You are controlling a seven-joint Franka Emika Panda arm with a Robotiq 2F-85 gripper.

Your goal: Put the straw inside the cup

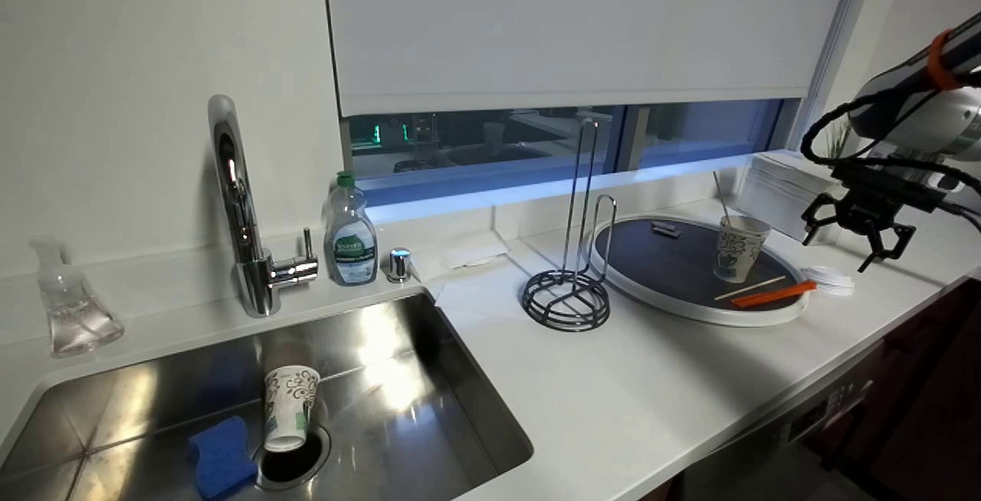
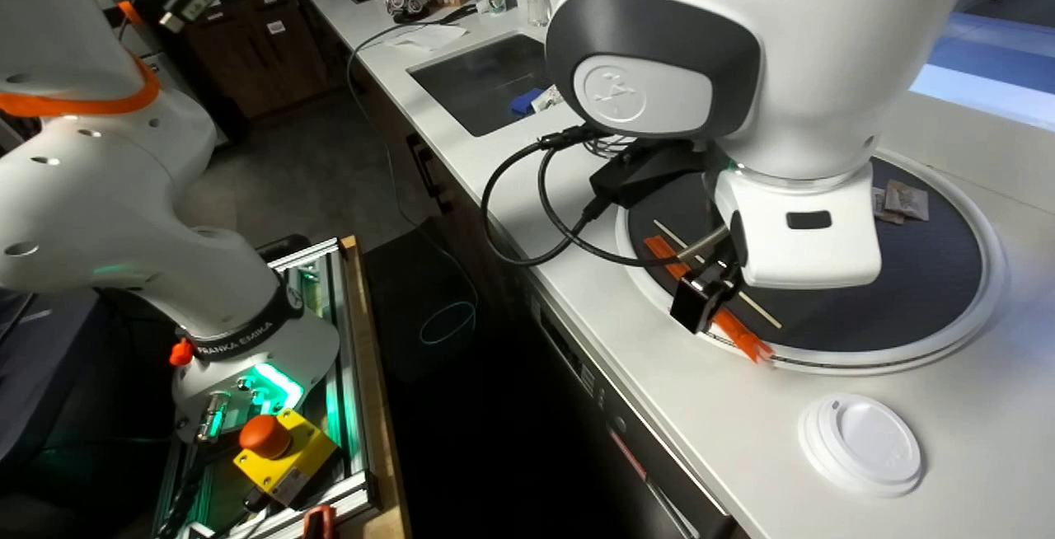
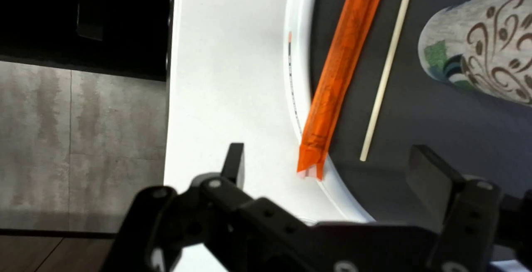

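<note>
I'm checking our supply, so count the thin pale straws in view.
2: the loose straw lies on the round tray beside the orange packet; a second straw leans in the patterned cup. Any inside the packet would be hidden.

A white arm (image 2: pixel 832 69) has an orange band (image 2: pixel 78 104), black cables (image 2: pixel 564 139) and a black tool (image 3: pixel 327 167).

Patterned paper cups (image 1: pixel 737 252): two. Thin pale straws (image 3: pixel 387 66): two. Orange wrapper (image 3: pixel 338 74): one. Sachets (image 2: pixel 907 199): two. Wire stand (image 1: pixel 569 302): one. Blue sponge (image 1: pixel 221 455): one. Tap (image 1: pixel 245 233): one. Soap bottles (image 1: pixel 355 248) along the table's (image 1: pixel 605 401) wall edge: two. White lids (image 2: pixel 864 444) lie stacked, number unclear.
</note>
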